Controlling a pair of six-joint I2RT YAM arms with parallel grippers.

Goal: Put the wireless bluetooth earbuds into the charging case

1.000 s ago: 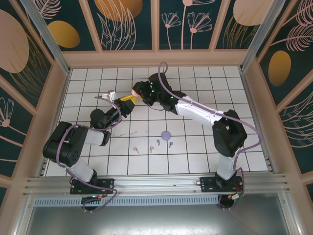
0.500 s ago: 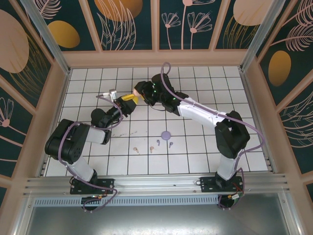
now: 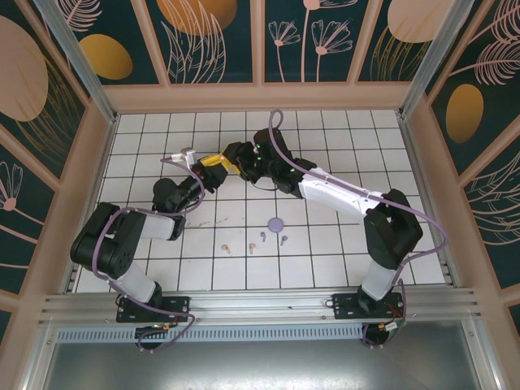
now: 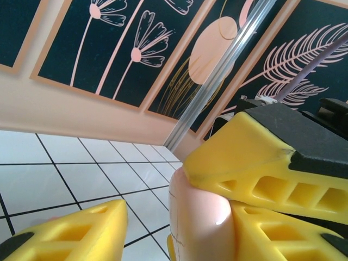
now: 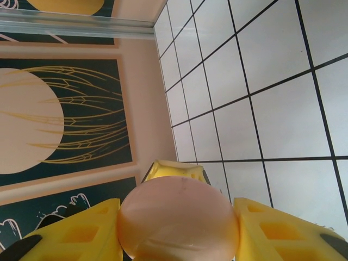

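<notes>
A glossy pale-pink charging case (image 5: 178, 220) is held above the table, and my right gripper (image 5: 178, 217) is shut on it, one yellow finger on each side. My left gripper (image 4: 176, 217) meets it from the opposite side and is open. In the left wrist view the case (image 4: 198, 217) rests against the left gripper's right-hand finger (image 4: 283, 231), with a clear gap to the other finger (image 4: 65, 236). In the top view the two grippers (image 3: 213, 165) (image 3: 233, 157) meet tip to tip at mid-back. Two salmon earbuds (image 3: 227, 249) (image 3: 252, 248) and two purple earbuds (image 3: 262, 237) (image 3: 283, 239) lie on the tiles.
A small round purple case (image 3: 277, 223) lies on the white tiled table (image 3: 341, 244) just behind the earbuds. Wooden walls with dark flower panels (image 3: 268, 93) enclose the table on three sides. An aluminium rail (image 3: 260, 305) runs along the near edge.
My left gripper's jaws have widened, leaving a gap beside the pink case. Both wrists shifted slightly and the right elbow swung a little right. The right grip is unchanged.
</notes>
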